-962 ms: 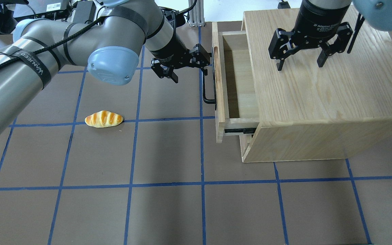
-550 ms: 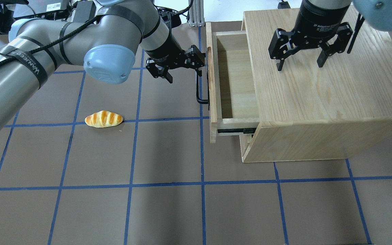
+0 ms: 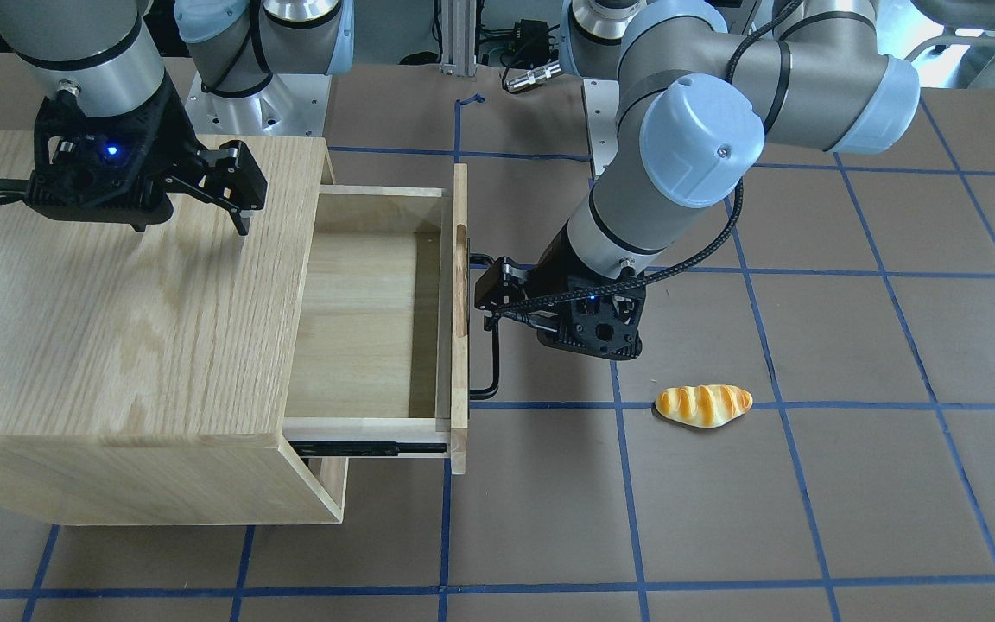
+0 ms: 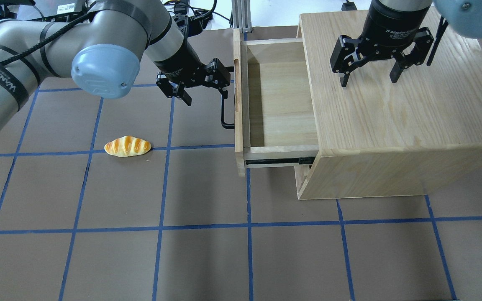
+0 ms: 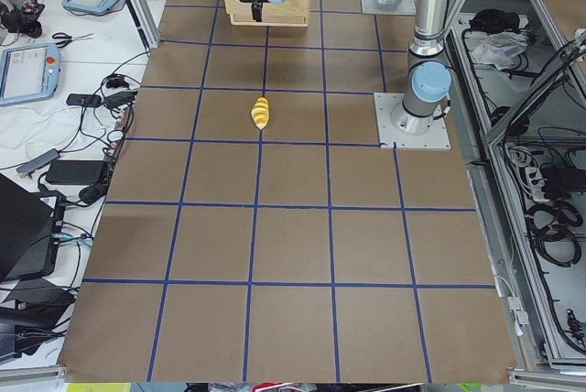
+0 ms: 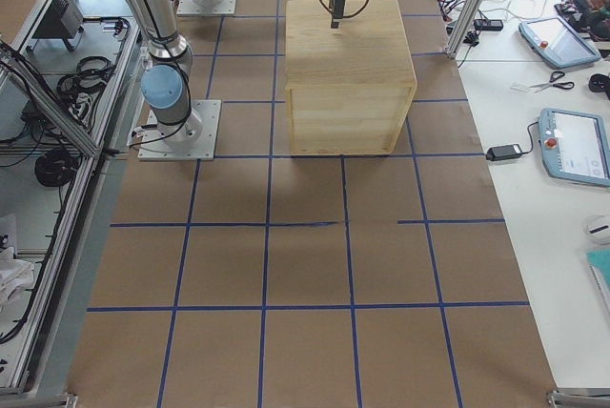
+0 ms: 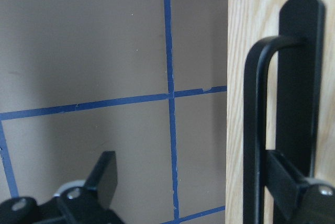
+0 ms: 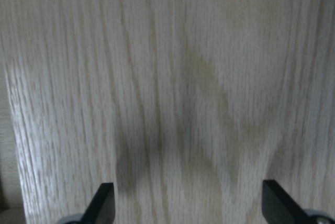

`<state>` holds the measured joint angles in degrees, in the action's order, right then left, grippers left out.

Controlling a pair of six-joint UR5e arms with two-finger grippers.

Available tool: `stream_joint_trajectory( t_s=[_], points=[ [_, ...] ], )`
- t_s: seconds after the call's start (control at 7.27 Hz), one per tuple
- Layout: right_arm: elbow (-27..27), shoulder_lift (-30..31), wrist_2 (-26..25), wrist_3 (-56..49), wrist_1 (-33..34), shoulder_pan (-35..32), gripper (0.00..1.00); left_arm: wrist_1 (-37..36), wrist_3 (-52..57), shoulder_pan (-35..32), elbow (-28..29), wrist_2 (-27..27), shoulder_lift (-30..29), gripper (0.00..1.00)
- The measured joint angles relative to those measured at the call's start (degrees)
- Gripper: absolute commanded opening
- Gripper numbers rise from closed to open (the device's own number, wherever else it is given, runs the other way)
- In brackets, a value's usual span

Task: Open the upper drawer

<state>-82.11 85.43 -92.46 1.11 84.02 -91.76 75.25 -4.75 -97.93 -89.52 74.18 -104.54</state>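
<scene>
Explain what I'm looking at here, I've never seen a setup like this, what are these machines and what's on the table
These are two grey jointed robot arms at a brown table marked with blue tape lines; each ends in a black two-fingered claw. One picture looks down from behind the robot, one faces it from across the table, two look along the table from its ends, and two come from cameras on the wrists. On the table stands an oak-grain wooden cabinet with its wide pale-wood upper drawer pulled well out. The left claw is open, one finger hooked behind the drawer's long black metal bar handle; it clamps nothing. The right claw hangs open over the cabinet's top, holding nothing. A small golden bread roll lies apart on the table.
</scene>
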Motion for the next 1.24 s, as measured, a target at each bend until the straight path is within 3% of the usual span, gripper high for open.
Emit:
stream_joint_trajectory(
  t_s=[0.96, 1.24],
  points=[
    [0.0, 0.0, 0.0, 0.0, 0.0, 0.0, 1.0, 1.9, 5.0, 4.2, -1.7, 1.6, 2.5, 1.0],
    [0.0, 0.0, 0.0, 0.0, 0.0, 0.0, 1.0, 7.3, 5.5, 4.9, -0.2, 2.5, 5.4, 1.0]
  ],
)
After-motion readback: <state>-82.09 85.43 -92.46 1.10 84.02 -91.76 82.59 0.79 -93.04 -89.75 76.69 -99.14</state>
